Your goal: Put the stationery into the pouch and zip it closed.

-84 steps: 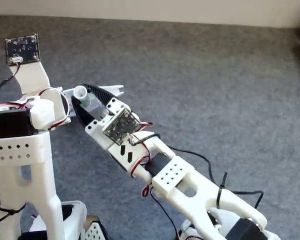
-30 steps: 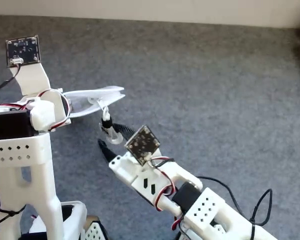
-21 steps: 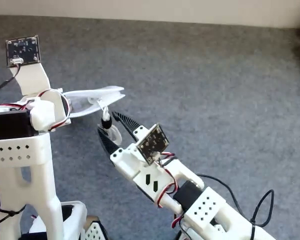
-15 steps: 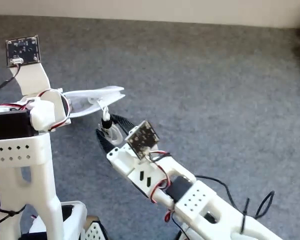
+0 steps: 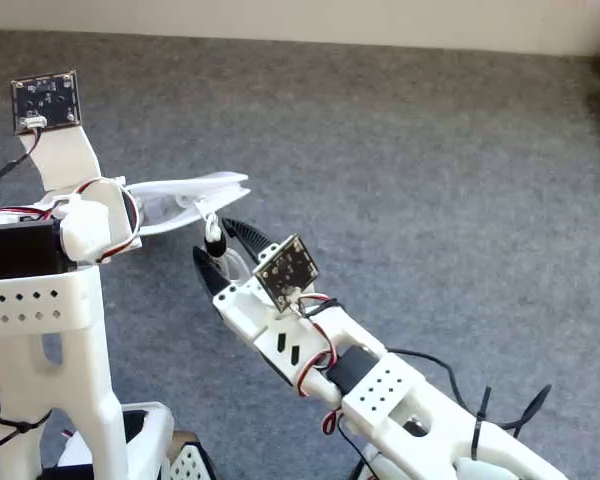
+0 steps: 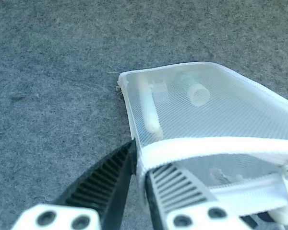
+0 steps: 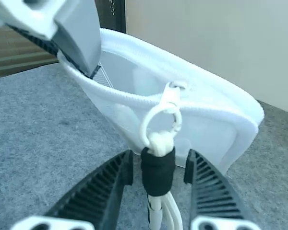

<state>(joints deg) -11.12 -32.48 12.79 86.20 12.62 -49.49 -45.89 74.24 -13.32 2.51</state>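
Observation:
A white mesh pouch (image 5: 192, 192) hangs off the carpet, with my left gripper (image 6: 140, 163) shut on its rim. Through the mesh I see a white stick (image 6: 149, 108) and a short white tube (image 6: 198, 94) inside. The zipper pull (image 7: 162, 120), a white ring on a cord with a black sleeve (image 7: 158, 170), dangles below the pouch (image 7: 201, 115). My right gripper (image 7: 158, 158) is open, one black finger on each side of the sleeve with small gaps. From above, the right gripper (image 5: 212, 240) sits just under the pouch's near edge.
Grey carpet (image 5: 430, 180) covers the table, with open room to the right and far side. The left arm's white tower (image 5: 40, 300) stands at the left. A pale wall (image 7: 206, 38) and a dark cabinet edge (image 7: 110, 12) lie behind the pouch.
The right gripper, earlier at the pouch mouth with a tube, pulled back, then came up under the pouch and spread its fingers around the zipper pull. The left arm and pouch stayed put.

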